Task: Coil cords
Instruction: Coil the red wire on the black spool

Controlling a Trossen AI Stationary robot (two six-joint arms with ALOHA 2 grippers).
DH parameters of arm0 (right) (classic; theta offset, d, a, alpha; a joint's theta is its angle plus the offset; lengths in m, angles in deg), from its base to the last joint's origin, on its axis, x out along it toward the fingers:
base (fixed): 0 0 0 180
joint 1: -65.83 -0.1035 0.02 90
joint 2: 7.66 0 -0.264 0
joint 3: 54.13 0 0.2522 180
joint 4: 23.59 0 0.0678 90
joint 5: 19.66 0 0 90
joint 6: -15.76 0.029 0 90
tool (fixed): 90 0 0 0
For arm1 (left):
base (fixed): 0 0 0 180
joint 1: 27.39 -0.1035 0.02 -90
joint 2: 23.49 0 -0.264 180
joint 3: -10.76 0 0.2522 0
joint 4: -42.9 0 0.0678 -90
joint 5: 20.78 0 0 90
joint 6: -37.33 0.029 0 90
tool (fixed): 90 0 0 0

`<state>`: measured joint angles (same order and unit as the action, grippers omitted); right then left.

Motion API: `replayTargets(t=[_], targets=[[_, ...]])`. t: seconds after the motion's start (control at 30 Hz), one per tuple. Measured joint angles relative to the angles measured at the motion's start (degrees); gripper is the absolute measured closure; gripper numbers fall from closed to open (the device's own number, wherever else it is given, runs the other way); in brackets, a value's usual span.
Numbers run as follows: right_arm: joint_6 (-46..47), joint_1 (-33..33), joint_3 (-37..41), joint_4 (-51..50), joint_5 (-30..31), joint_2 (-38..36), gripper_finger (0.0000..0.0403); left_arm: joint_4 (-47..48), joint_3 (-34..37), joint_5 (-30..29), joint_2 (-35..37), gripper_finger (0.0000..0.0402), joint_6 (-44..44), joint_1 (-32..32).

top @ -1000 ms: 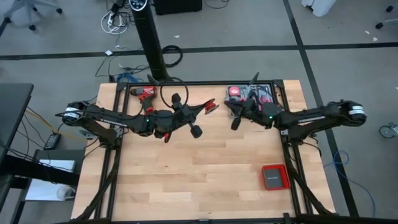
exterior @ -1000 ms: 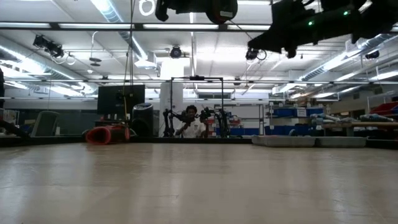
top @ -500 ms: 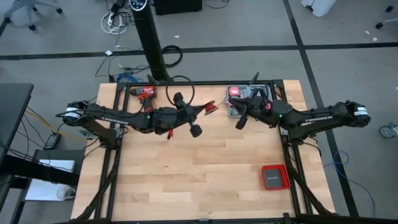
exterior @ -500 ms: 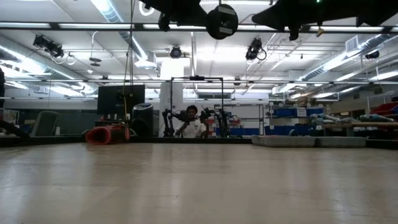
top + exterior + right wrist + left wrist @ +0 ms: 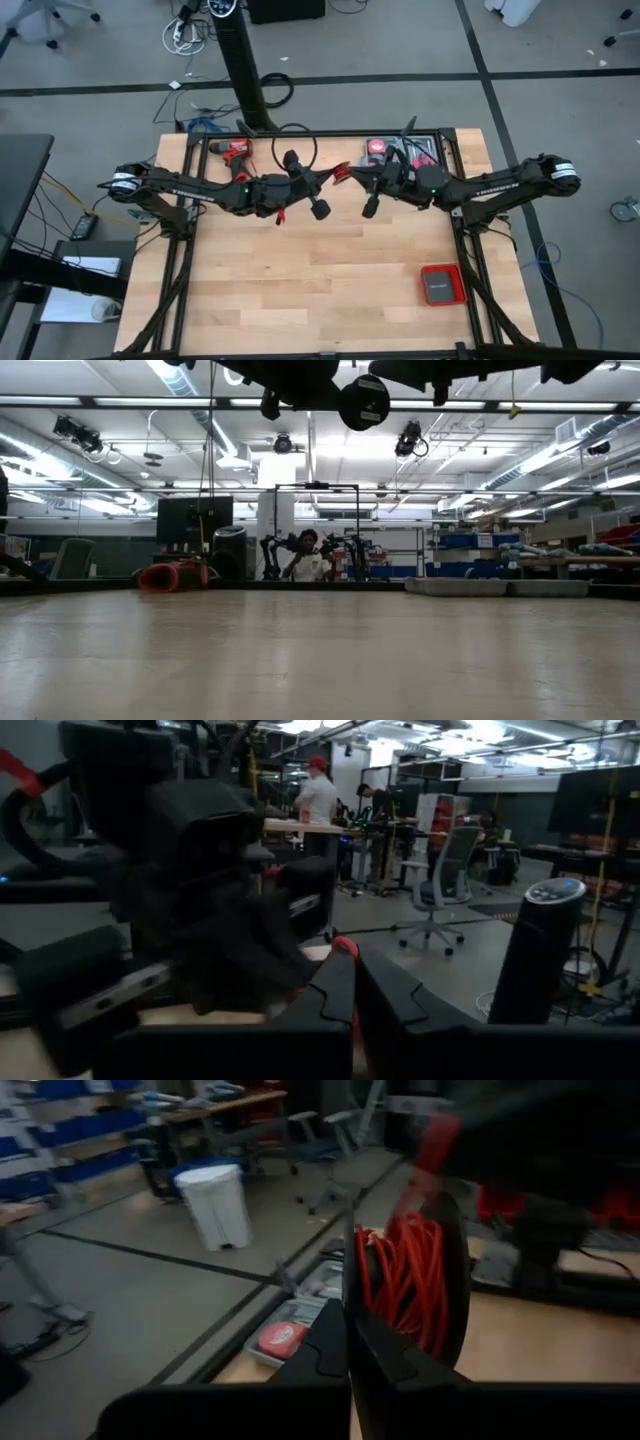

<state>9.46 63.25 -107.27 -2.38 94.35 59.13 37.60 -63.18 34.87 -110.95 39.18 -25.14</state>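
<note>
The cords show as one small coil of thin red cord (image 5: pixel 341 172), wound between dark discs (image 5: pixel 400 1275). It hangs high above the table's far middle, between my two grippers. My left gripper (image 5: pixel 333 174) reaches in from the table's left and is shut at the coil (image 5: pixel 349 1345). My right gripper (image 5: pixel 353 175) comes in from the right, also shut, with a bit of red cord (image 5: pixel 345 946) at its fingertips (image 5: pixel 354 985). In the low view both arms show only as dark shapes at the top edge. My left gripper pinches the thin edge of the coil's near dark disc (image 5: pixel 347 1295) between its two fingers, coming level from the table's left. The coil stands on edge beyond the fingertips, lifted clear of the table. My right gripper pinches a short red piece of the cord (image 5: pixel 345 946) at its fingertips, coming about level from the table's right. Which part of the cord this is I cannot tell.
A red-and-black drill (image 5: pixel 232 150) lies at the table's far left. A tray of tools (image 5: pixel 405 150) sits at the far right. A flat red square box (image 5: pixel 441 285) lies near the right front. A black pole (image 5: pixel 245 90) stands behind the far edge.
My right gripper has risen, leaving the low view's top edge, and has gone a little toward the table's left, up to my left gripper and the coil. The coil has stayed lifted in about the same place.
</note>
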Motion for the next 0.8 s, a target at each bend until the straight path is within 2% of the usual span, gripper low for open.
replayTargets(t=[0.13, 0.3, 0.57, 0.8], targets=[[-0.85, -1.40, -2.02, 0.12, 0.38, 2.02, 0.0401, -1.11, 0.00, -3.66, 0.00, 0.0402, -0.51, 0.07], [-0.90, -2.30, -3.71, 0.17, -0.24, 5.11, 0.0400, -3.64, -0.02, -4.96, 0.00, 0.0402, -1.01, 0.05], [-1.19, -2.32, -5.50, 0.25, -0.26, 8.95, 0.0400, -6.13, -0.01, -4.88, 0.00, 0.0402, -0.95, 1.19], [-2.05, -2.44, -5.50, -0.02, 0.73, 8.66, 0.0400, -7.38, 0.00, -3.89, -0.02, 0.0402, -0.80, 1.86]])
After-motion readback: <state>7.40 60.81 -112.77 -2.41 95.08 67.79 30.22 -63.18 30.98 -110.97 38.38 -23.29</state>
